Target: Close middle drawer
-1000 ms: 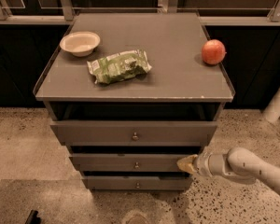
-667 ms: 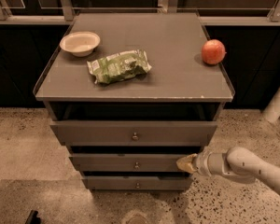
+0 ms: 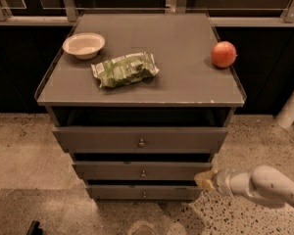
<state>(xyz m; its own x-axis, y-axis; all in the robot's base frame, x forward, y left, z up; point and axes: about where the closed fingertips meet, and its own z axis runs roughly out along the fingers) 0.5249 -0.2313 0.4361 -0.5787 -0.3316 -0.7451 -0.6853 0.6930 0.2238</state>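
The middle drawer (image 3: 137, 171) is the second of three grey-brown fronts under the cabinet top, with a small round metal knob (image 3: 143, 174) at its centre. It stands a little out from the cabinet, less than the top drawer (image 3: 137, 138) above it. My gripper (image 3: 203, 179) comes in from the right on a white arm (image 3: 264, 185). Its tan tip is at the right end of the middle drawer front, touching or nearly touching it.
On the cabinet top (image 3: 186, 82) lie a white bowl (image 3: 84, 45), a green snack bag (image 3: 124, 69) and a red apple (image 3: 224, 54). The bottom drawer (image 3: 142, 193) sits below. Speckled floor (image 3: 24, 151) surrounds the cabinet. A white post (image 3: 291, 104) stands at the right.
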